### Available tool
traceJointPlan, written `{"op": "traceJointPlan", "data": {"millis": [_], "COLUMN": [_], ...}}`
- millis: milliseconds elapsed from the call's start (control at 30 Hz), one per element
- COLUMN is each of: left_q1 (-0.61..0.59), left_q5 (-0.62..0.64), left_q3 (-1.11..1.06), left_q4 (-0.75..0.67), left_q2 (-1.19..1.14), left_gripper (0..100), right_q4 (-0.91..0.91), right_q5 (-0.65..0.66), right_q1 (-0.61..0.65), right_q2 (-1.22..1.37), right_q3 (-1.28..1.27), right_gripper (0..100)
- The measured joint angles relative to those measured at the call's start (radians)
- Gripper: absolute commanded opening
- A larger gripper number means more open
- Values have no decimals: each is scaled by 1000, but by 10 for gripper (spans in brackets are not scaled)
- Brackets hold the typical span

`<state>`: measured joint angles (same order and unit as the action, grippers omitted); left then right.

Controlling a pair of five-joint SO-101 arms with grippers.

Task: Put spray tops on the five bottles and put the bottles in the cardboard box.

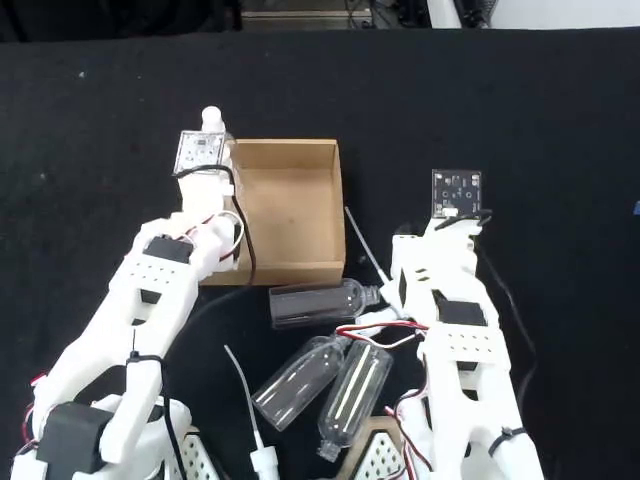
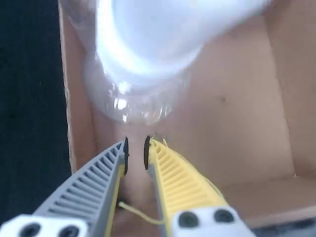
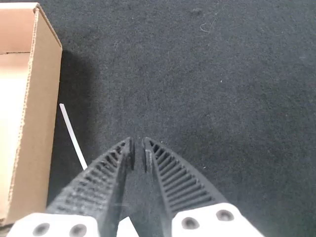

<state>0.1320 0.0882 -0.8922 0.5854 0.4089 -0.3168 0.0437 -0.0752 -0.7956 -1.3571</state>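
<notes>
The cardboard box (image 1: 290,215) stands open at mid-table. A clear bottle (image 2: 136,94) with a white spray top (image 1: 212,119) stands upright by the box's left wall. My left gripper (image 2: 136,148) hangs over the box floor (image 2: 222,123) just beside that bottle, fingers nearly together with nothing between them. Three uncapped clear bottles lie in front of the box: one (image 1: 320,303) sideways and two (image 1: 300,380) (image 1: 352,395) slanted. My right gripper (image 3: 137,150) is shut over bare black table right of the box wall (image 3: 34,118), near a white dip tube (image 3: 73,136).
A loose spray top (image 1: 265,462) with its thin tube lies at the front edge between the arms. Another white tube (image 1: 365,250) slants from the box's right side toward the right arm (image 1: 445,300). Black table (image 1: 540,120) stretches open to the right and back.
</notes>
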Motion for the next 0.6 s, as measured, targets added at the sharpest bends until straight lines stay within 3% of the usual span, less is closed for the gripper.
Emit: {"op": "traceJointPlan", "data": {"millis": [167, 367, 467, 600], "left_q1": [-11, -149, -244, -376], "left_q5": [0, -31, -81, -87], "left_q3": [118, 253, 256, 150], "left_q4": [232, 456, 470, 344], "left_q2": [58, 189, 218, 219], "left_gripper": [65, 66, 64, 62], "right_q4": [0, 0, 0, -109], "right_q5": [0, 0, 2, 0], "right_q1": [0, 0, -11, -78], "right_q2": [0, 0, -3, -95], "right_q3": [0, 0, 0, 11], "right_gripper": [15, 11, 11, 11]}}
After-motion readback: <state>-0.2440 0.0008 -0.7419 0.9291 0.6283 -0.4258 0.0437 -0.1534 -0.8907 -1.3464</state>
